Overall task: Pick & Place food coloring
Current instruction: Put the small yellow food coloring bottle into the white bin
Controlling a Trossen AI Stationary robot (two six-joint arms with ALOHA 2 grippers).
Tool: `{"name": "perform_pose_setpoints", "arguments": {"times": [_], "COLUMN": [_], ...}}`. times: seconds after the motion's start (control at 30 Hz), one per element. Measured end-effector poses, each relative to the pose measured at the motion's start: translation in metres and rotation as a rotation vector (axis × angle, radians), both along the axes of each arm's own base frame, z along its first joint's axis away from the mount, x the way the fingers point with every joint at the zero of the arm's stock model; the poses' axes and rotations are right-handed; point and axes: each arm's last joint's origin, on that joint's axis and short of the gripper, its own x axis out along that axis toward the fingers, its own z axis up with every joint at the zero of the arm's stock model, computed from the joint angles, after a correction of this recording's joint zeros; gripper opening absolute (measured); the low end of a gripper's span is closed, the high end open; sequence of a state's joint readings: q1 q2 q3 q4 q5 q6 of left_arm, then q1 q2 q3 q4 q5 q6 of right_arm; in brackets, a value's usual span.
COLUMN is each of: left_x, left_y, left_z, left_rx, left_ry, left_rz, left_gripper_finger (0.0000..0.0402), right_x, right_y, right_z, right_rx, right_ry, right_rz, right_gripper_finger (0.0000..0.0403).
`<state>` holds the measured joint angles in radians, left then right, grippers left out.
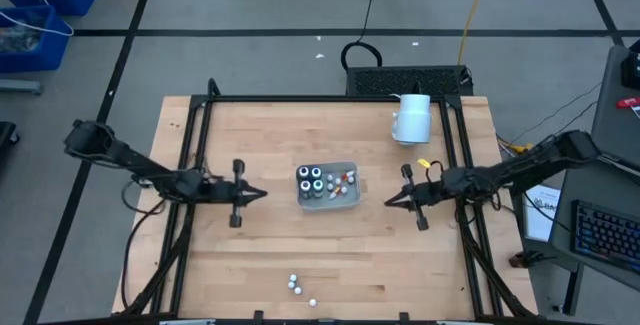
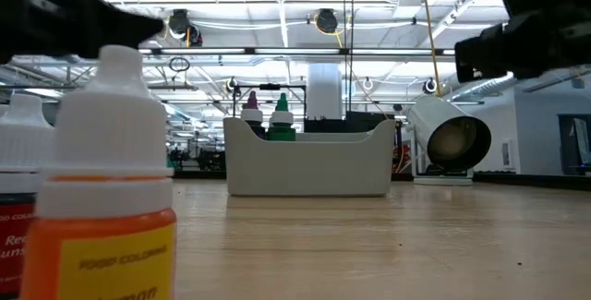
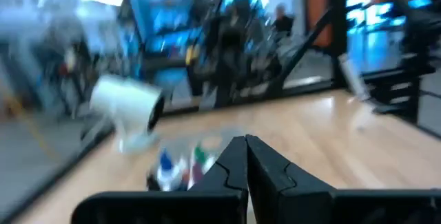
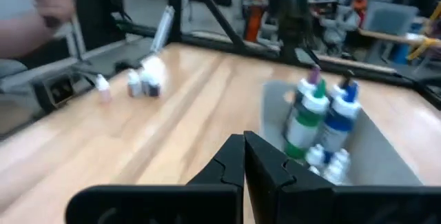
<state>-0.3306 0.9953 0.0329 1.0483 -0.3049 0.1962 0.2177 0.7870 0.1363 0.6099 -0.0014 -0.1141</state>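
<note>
I am a two-armed robot at a wooden table (image 1: 260,255), seen from above. My left gripper (image 1: 262,194) hovers just left of a pale grey tray (image 1: 347,201) at the table's middle, its two fingers pressed together and holding nothing. My right gripper (image 1: 389,202) hovers just right of the same tray, fingers also pressed together and empty. Both point inward at the tray from opposite sides, neither touching it. Inside the tray stand four taller food coloring bottles (image 1: 310,179) in a block on its left side, with several tiny bottles (image 1: 343,181) lying beside them on its right. Four more small loose bottles (image 1: 297,287) sit well apart from the tray, near the table's front edge. A large white cylinder (image 1: 411,118) sits tilted on a stand toward the back right.
</note>
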Motion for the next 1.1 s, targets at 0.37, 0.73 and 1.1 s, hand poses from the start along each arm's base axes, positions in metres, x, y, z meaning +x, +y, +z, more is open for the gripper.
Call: {"name": "perform_pose_setpoints", "arguments": {"times": [0.37, 0.73, 1.1], "left_x": [-0.030, -0.032, -0.028], "left_y": [0.017, 0.010, -0.003], "left_z": [0.005, -0.004, -0.008], "left_rx": [-0.103, -0.196, -0.418], "left_ry": [0.063, 0.157, 0.202], "left_rz": [-0.025, -0.061, -0.135], "left_gripper_finger": [0.0003, 0.0009, 0.0042], "right_x": [0.026, 0.128, 0.210], "right_y": [0.038, 0.145, 0.270], "right_z": [0.021, 0.049, 0.047], "right_rx": [0.012, -0.070, -0.201], "right_ry": [0.042, 0.333, 0.377], "right_rz": [0.014, 0.047, 0.036], "right_gripper_finger": [0.0000, 0.0000, 0.0034]}}
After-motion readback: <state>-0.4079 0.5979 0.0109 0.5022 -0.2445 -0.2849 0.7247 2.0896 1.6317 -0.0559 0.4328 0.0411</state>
